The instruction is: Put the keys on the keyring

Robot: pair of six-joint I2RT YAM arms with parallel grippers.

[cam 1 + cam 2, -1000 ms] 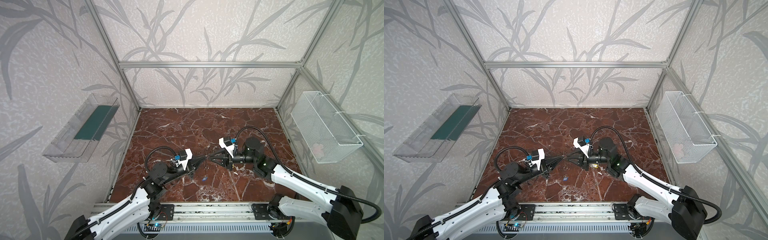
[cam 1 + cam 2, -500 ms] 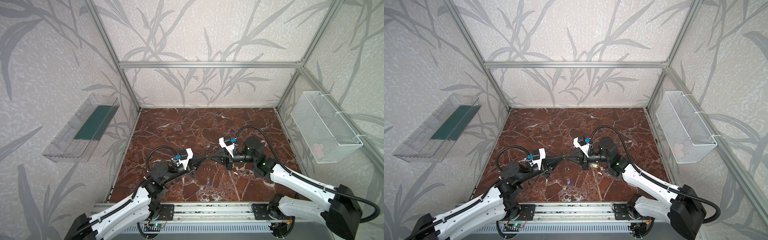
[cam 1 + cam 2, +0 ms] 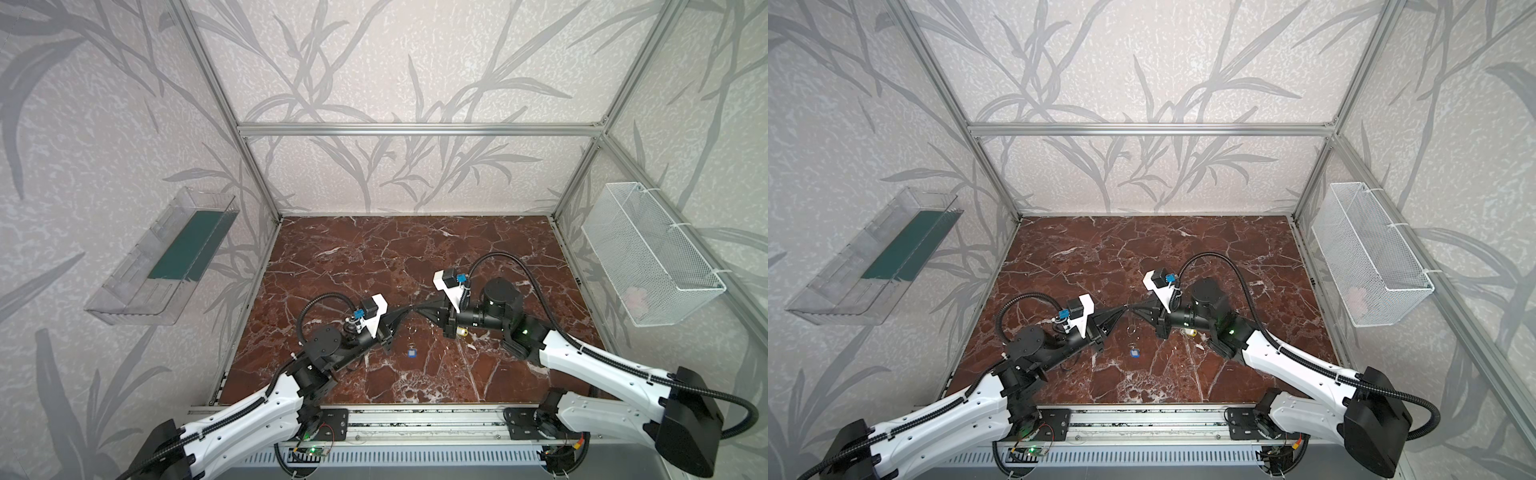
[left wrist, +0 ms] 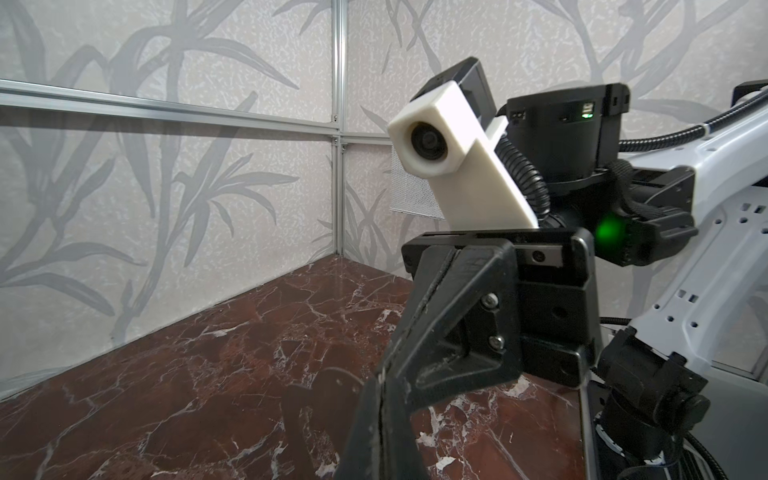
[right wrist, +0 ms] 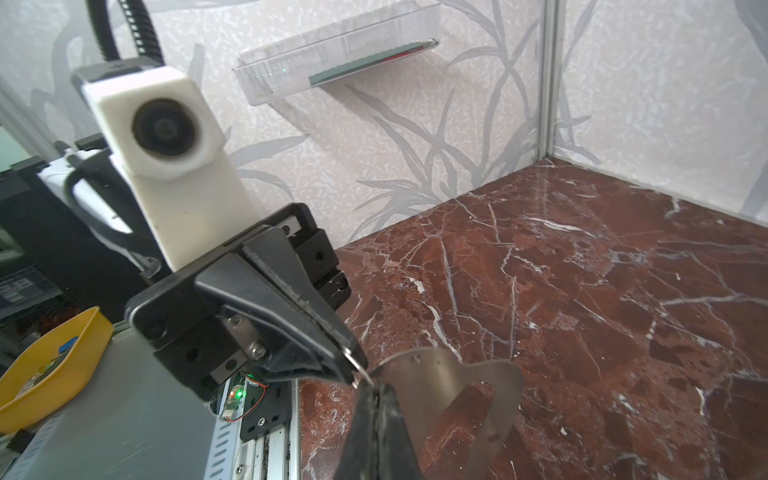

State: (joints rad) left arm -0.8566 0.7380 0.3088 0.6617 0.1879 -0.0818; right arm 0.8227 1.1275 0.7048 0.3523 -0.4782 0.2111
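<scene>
Right tool [image 5: 376,390] had closed, pinching flat grey D-shaped metal keyring [image 5: 457,395]; left tool [image 5: 351,368] pinched thin wire loop [image 5: 360,371]. I judged threading underway; next needed: fine pinch on small yellow-headed key [image 3: 460,331].

Two keys: one blue key [image 3: 411,353] and one yellow key [image 3: 461,331]. One keyring [image 5: 449,386], as far as the right wrist view lets it be made out. Two arms: one left arm [image 3: 249,415] and one right arm [image 3: 602,365]. One clear tray [image 3: 137,291], one wire basket [image 3: 652,266], one yellow bowl [image 5: 54,365].
</scene>
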